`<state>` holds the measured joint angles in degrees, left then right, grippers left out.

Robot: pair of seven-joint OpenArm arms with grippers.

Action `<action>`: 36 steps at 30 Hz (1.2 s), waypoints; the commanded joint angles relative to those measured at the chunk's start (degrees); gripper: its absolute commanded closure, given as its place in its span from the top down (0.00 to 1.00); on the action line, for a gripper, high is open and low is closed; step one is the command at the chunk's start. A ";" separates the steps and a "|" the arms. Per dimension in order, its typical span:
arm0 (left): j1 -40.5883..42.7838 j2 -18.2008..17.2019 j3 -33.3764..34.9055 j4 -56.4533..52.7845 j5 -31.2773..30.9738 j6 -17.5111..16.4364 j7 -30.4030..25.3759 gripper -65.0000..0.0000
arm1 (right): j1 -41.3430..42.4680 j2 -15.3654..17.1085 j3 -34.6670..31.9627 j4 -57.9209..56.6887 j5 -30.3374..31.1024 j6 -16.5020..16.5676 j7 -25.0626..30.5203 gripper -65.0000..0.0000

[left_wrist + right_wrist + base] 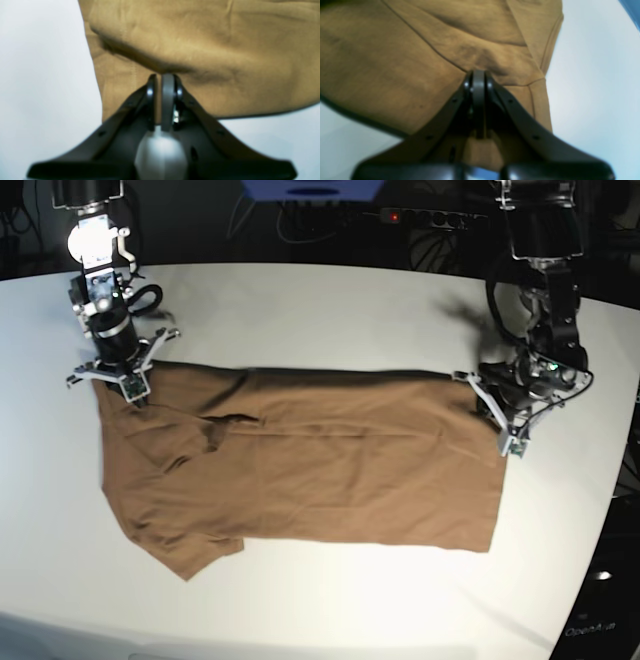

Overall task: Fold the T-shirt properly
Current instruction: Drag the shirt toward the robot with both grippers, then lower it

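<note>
The tan-brown T-shirt [310,465] lies spread across the white table [320,300], its upper edge stretched in a straight line between my two grippers. On the right of the base view my left gripper [487,395] is shut on the T-shirt's top right corner. Its wrist view shows the cloth [200,45] bunched just ahead of the closed left gripper [162,75]. At the shirt's top left corner, by a sleeve, my right gripper [128,390] is also shut on the cloth. Its wrist view shows creased fabric [395,62] and a seam running into the pinched right gripper [478,72].
A power strip [430,217] and a blue object [310,188] sit beyond the table's far edge. The table's curved right edge [610,480] drops to dark floor close to the left arm.
</note>
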<state>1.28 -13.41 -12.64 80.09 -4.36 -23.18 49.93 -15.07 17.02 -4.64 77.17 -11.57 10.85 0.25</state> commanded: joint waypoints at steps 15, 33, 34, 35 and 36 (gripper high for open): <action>12.04 -0.26 0.03 7.33 4.23 0.01 10.24 0.06 | -13.72 0.17 1.70 9.21 -0.78 3.35 -6.62 0.01; 22.77 0.18 -1.38 7.51 3.96 0.01 6.20 0.06 | -22.69 -1.59 7.15 8.77 -0.87 3.26 3.22 0.01; 23.38 0.27 -1.91 7.51 3.96 0.01 5.94 0.06 | -22.60 -1.59 7.06 8.77 -0.87 3.26 3.22 0.01; 23.91 0.27 -2.26 7.51 3.96 0.01 5.85 0.06 | -22.51 -1.59 7.06 8.77 -0.87 3.26 3.22 0.01; 24.44 0.27 -2.61 7.51 3.96 0.01 5.85 0.06 | -22.42 -1.59 7.06 8.77 -0.87 3.26 3.22 0.01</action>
<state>21.78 -13.82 -15.90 90.45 -6.83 -22.76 37.04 -36.38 15.25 2.70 86.96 -10.98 11.88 9.69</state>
